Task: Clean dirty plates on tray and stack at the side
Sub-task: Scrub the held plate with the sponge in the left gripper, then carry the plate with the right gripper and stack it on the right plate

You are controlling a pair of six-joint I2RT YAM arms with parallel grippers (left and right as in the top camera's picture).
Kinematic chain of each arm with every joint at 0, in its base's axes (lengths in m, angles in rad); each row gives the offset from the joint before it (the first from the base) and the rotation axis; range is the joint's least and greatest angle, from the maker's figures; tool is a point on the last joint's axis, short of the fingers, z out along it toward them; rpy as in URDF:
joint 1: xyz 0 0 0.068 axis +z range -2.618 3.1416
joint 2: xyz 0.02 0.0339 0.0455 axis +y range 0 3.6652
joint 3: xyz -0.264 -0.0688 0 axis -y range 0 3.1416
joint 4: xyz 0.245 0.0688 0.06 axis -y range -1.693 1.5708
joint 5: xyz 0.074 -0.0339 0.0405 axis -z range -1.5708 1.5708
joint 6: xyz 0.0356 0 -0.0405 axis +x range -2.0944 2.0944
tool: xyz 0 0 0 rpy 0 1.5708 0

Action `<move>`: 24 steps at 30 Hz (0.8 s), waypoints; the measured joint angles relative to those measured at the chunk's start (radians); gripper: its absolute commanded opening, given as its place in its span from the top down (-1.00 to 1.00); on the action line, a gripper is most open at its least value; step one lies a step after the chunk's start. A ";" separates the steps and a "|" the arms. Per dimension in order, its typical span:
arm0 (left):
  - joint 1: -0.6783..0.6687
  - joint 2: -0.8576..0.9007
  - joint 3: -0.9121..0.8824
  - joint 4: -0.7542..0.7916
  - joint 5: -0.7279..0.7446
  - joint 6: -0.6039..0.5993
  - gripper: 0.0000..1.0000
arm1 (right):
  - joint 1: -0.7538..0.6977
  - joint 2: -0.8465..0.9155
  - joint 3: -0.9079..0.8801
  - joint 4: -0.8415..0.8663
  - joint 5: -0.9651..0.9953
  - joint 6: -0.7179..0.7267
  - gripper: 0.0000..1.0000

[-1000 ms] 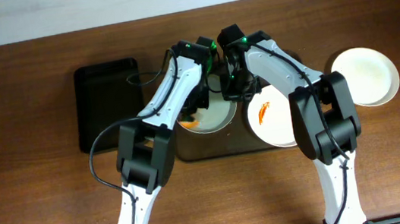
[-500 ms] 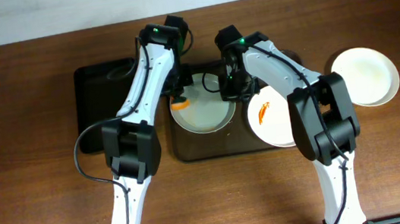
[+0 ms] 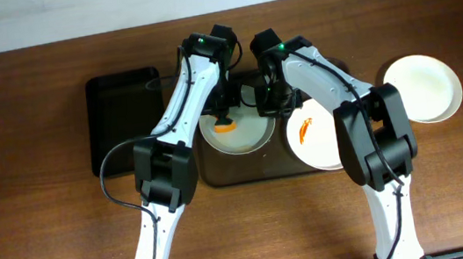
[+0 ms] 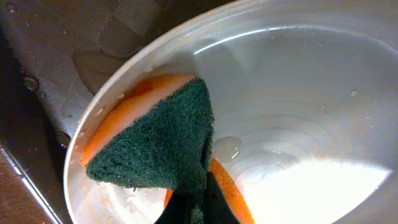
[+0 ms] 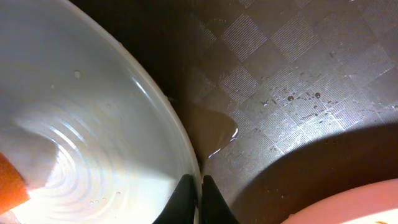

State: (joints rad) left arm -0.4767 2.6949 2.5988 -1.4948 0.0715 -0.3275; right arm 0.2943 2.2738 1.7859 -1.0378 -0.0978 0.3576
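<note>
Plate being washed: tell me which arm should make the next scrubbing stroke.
Left. The left gripper is shut on the sponge, which lies inside the plate. The right gripper is shut on that plate's rim, steadying it on the tray, and holds no sponge.

**Stuff u can't see well**

Overhead: most of the tray (image 3: 259,170) is covered, only edge bits show. The left arm (image 3: 185,109) hides part of the plate (image 3: 248,138) + both arms hide their own finger tips.

Left wrist cam: the sponge (image 4: 155,143) runs off the bottom of the pic. The left gripper (image 4: 200,210) shows only as dark tips there.

Right wrist cam: the plate is cut off at left + bottom. A pink blur (image 5: 364,202) sits in the corner, can't tell what it is.
</note>
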 measured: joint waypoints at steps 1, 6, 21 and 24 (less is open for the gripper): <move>0.000 0.000 0.000 0.002 0.000 0.008 1.00 | 0.000 0.000 0.000 0.000 0.000 0.000 0.92; -0.002 0.028 0.133 -0.083 0.000 0.074 1.00 | 0.000 0.000 0.000 0.000 0.000 0.000 0.92; -0.018 0.105 0.185 -0.145 -0.084 0.078 1.00 | 0.000 0.000 0.000 0.001 0.002 0.000 0.92; -0.033 0.119 0.185 -0.188 -0.348 0.064 1.00 | 0.002 0.000 0.000 0.019 -0.013 0.000 0.92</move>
State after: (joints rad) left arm -0.5098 2.8136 2.7834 -1.6829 -0.2764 -0.2634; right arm 0.2966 2.2738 1.7859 -1.0191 -0.1112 0.3580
